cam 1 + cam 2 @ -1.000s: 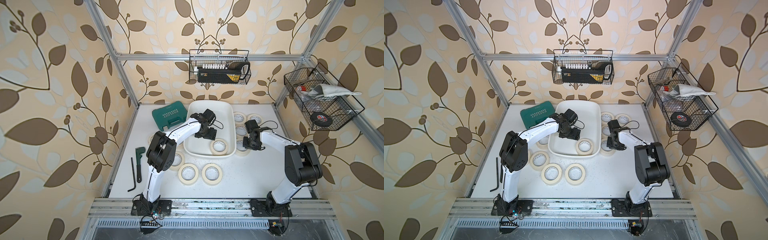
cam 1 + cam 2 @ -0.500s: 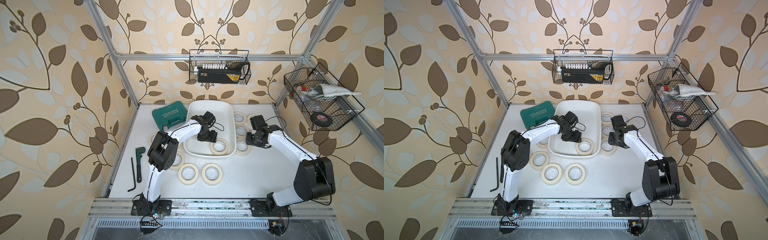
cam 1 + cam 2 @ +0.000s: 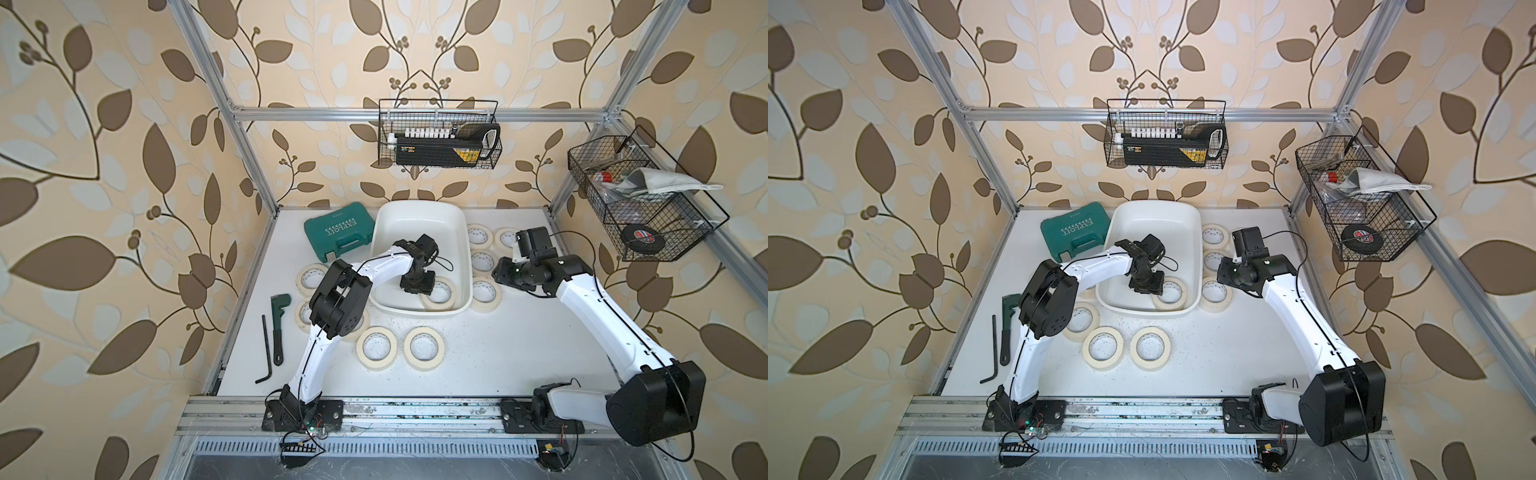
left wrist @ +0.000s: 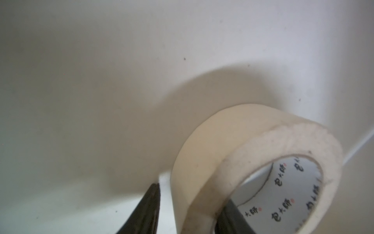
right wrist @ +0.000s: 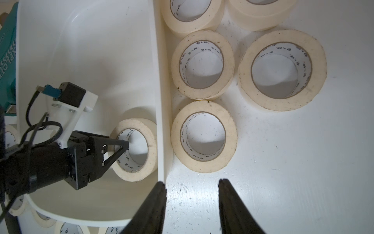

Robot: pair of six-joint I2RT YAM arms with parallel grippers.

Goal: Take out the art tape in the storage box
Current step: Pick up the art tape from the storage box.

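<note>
lying in the near right corner of the large white smooth plastic storage box (image 3: pixel 415 224), close against its wall, is one cream-coloured art tape roll (image 3: pixel 436 306) with a white printed cardboard core. it is the only roll inside the box. the left gripper (image 3: pixel 417 289) reaches down into the box and straddles the roll's wall, with one black finger inside the core and the outer finger (image 4: pixel 150 208) beside the tape's outside face. in the left wrist view a thin strip of white box shows between that outer finger and the tape, so i cannot tell whether the jaws press the roll or only bracket it. the right gripper (image 5: pixel 191 182) hangs outside the box, just beside its right rim, over the white tabletop (image 3: pixel 498 353). its jaws stand apart with nothing between them.

other cream tape rolls (image 3: pixel 482 262) lie flat on the tabletop in a cluster just right of the box. more lie to its left and in front of it. a green plastic tool case (image 3: pixel 338 232) sits just beside the box's far left corner. a dark green wrench (image 3: pixel 279 320) and a black hex key (image 3: pixel 266 353) lie near the table's left edge. one black wire basket (image 3: pixel 436 137) hangs at the back, and a second wire basket (image 3: pixel 665 249) on the right holds a black tape roll with a red-and-white label (image 3: pixel 638 237).
</note>
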